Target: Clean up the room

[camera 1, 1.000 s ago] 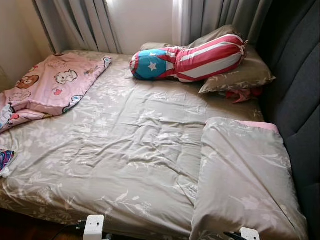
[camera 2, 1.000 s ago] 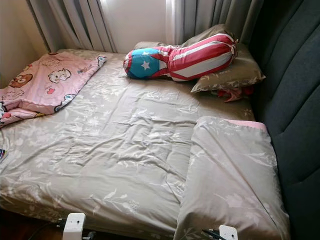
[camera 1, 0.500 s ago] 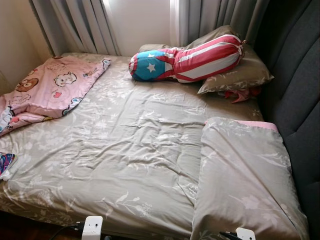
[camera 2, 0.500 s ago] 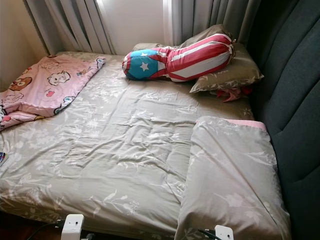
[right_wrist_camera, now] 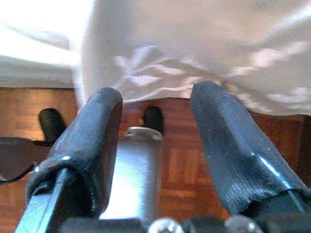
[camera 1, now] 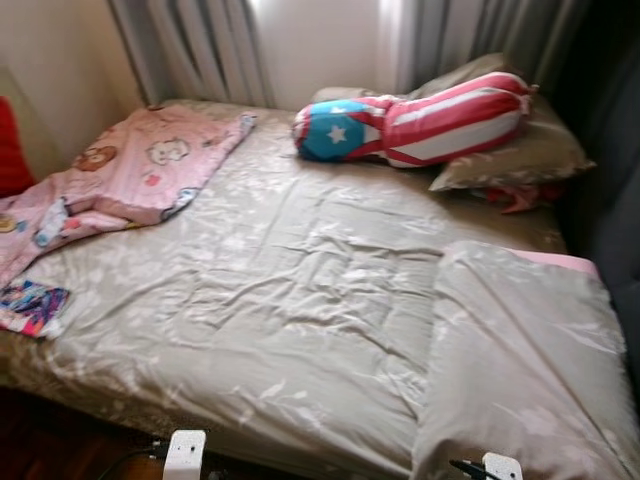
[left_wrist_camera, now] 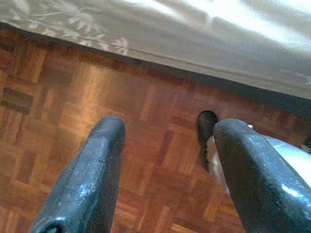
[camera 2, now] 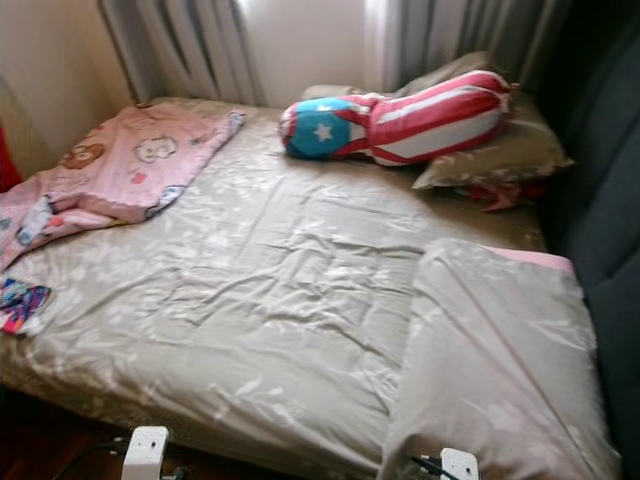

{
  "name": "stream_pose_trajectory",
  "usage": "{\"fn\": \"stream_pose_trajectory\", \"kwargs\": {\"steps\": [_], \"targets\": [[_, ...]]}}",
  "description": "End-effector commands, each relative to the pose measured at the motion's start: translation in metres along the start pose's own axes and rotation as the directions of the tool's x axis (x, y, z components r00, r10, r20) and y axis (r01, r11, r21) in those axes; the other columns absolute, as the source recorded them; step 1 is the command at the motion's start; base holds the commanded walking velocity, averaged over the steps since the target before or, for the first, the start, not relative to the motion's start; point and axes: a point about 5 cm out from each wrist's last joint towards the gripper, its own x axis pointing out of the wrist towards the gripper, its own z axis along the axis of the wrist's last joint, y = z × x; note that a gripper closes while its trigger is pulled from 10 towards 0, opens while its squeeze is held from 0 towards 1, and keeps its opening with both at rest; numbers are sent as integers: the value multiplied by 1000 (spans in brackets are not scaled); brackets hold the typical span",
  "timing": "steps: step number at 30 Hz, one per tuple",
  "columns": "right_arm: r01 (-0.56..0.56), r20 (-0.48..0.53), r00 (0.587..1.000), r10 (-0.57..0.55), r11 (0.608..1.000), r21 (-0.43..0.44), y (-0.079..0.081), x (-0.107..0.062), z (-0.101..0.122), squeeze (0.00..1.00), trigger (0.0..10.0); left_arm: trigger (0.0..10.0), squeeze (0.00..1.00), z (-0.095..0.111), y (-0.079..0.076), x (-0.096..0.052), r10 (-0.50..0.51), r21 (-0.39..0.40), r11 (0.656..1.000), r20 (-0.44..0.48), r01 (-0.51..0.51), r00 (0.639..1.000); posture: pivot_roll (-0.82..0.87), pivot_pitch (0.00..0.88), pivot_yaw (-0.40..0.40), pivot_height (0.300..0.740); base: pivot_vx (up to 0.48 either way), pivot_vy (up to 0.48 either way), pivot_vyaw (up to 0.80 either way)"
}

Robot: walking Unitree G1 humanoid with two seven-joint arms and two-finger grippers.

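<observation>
Wide bed under rumpled beige floral cover (camera 1: 300, 290). Folded beige duvet (camera 1: 520, 370) at near right corner. Pink cartoon-print blanket (camera 1: 140, 170) bunched at far left. Red-white-blue star bolster (camera 1: 415, 125) against far pillows. Left gripper (left_wrist_camera: 167, 160), right gripper (right_wrist_camera: 155, 136): both low over parquet floor (left_wrist_camera: 58, 97), fingers spread, empty.

The bed (camera 1: 300, 300) lies ahead at 12 o'clock. On it, a blanket (camera 1: 130, 175) sits toward 10 o'clock, a small packet (camera 1: 30, 305) at 9 o'clock near the bed's edge. A bolster (camera 1: 415, 125) lies at 1 o'clock, resting on a far pillow (camera 1: 520, 155). A folded duvet (camera 1: 520, 380) lies at 4 o'clock, beside the headboard (camera 2: 610, 230). Curtains (camera 1: 200, 50) hang behind the bed.
</observation>
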Motion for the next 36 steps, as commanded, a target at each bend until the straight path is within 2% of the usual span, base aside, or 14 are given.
{"fn": "stream_pose_trajectory", "kwargs": {"steps": [1,36], "targets": [[1,-7,1000,-1,1000,16,0,0,-3,0,10000,10000,0,-3,2,0,-4,22,1000,-17,4,1000,-28,83,26,740,0,386,0],[-22,-8,1000,22,1000,5,7,1,1,0,10000,10000,0,-1,8,-1,16,10,1000,-5,-16,1000,23,83,16,740,0,329,0]]}}
